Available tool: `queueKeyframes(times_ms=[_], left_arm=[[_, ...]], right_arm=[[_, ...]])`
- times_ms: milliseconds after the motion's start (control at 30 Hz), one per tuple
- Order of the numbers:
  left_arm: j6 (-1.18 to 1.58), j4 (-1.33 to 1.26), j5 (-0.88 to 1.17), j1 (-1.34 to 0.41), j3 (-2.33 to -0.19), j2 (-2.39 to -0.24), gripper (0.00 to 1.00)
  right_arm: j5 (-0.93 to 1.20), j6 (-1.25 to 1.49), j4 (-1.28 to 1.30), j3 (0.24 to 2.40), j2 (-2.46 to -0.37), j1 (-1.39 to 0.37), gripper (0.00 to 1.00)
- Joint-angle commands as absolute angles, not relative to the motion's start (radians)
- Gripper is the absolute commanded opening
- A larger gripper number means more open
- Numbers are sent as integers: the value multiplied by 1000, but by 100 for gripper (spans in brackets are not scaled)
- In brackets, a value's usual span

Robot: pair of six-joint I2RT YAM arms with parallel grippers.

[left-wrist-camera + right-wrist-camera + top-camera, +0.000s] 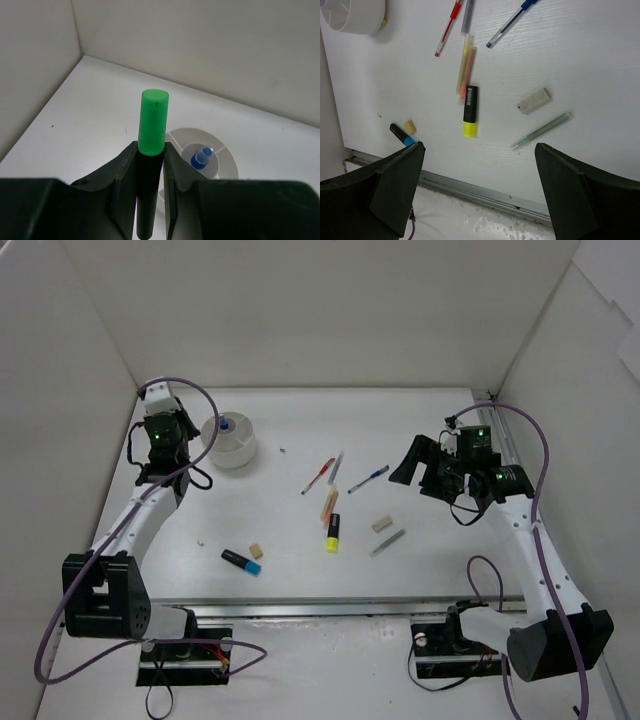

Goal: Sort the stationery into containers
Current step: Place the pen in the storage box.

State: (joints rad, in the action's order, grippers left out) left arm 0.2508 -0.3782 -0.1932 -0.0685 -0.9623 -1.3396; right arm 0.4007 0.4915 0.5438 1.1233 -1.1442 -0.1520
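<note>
My left gripper (150, 150) is shut on a black highlighter with a green end (152, 120), held above the table at the far left (168, 420). The round white bowl (227, 152) with inner dividers sits just to its right (240, 452); a white-blue tube (201, 157) stands in its centre. My right gripper (480, 150) is open and empty, raised at the right (412, 465). On the table lie a red pen (447, 29), grey pen (466, 15), blue pen (510, 22), cream stick (465, 70), yellow highlighter (470, 111), beige eraser (534, 101), grey-green pen (541, 131), blue highlighter (400, 134) and small eraser (410, 126).
White walls close the table at the back and both sides. A metal rail (340, 608) runs along the near edge. The loose items lie in the table's middle (333, 532), between the two arms. A small speck (283, 451) lies right of the bowl.
</note>
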Motion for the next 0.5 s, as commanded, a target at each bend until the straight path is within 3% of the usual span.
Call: queueKeyframes(times_ms=[0,467], left_arm=[[334,-523,-106,-17,-1083,-1414,0],[410,-664,109,51,-1319,-1815,0]], right_arm=[[400,459,523,1121,-1149,-118,90],[462,410,514,1108,-1189,-26,90]])
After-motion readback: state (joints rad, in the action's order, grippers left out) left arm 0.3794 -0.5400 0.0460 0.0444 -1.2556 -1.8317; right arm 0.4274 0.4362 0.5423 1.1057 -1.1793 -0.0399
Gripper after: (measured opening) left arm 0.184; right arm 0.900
